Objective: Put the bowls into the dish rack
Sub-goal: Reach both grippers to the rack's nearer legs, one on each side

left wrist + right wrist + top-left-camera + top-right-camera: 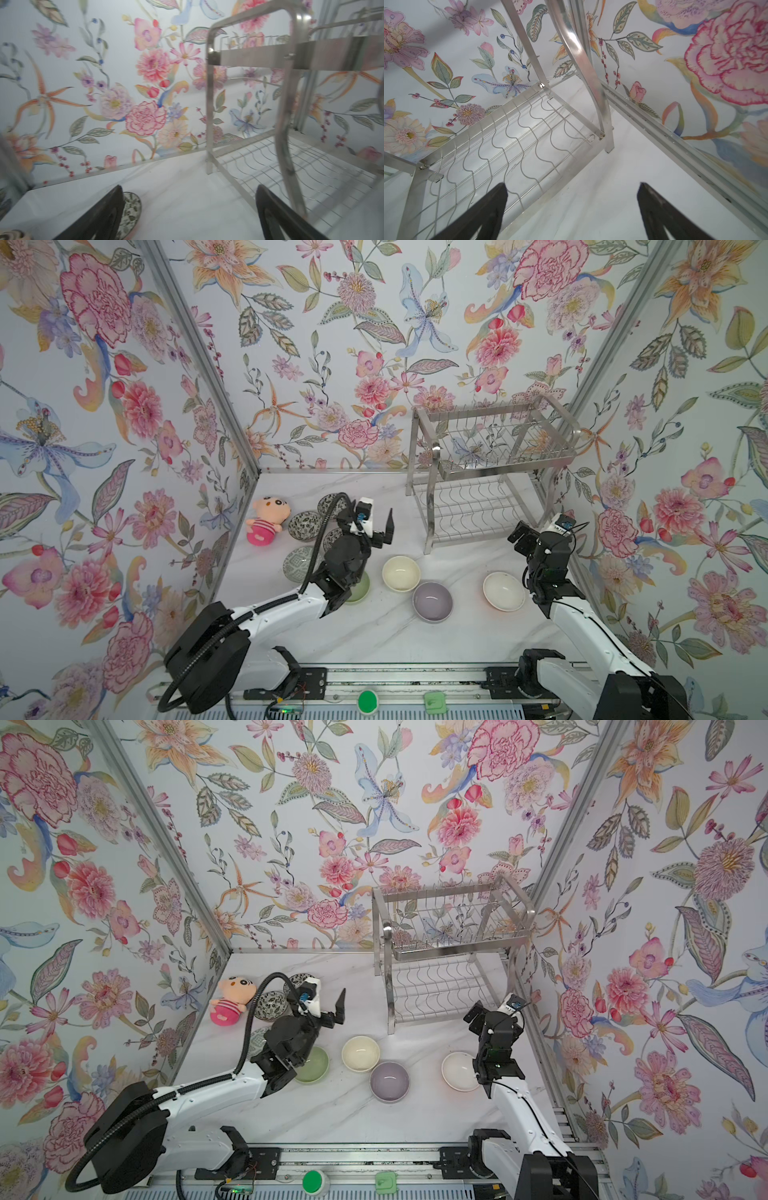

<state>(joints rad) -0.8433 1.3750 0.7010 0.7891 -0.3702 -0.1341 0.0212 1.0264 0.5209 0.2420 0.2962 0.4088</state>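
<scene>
The steel dish rack (494, 472) (449, 952) stands at the back right with both shelves empty. On the table in front of it sit a cream bowl (401, 573), a lilac bowl (432, 601) and a white bowl (503, 591). My left arm half covers a pale green bowl (360, 591). Small leaf-patterned bowls (305, 526) cluster at the back left. My left gripper (374, 522) (189, 188) hangs open and empty above the table, between that cluster and the rack. My right gripper (519, 537) (572, 185) is open and empty by the rack's lower shelf (517, 133).
A pink plush doll (266, 520) lies at the back left beside the patterned bowls. Floral walls close in the table on three sides. A metal rail with a green button (367, 700) runs along the front edge.
</scene>
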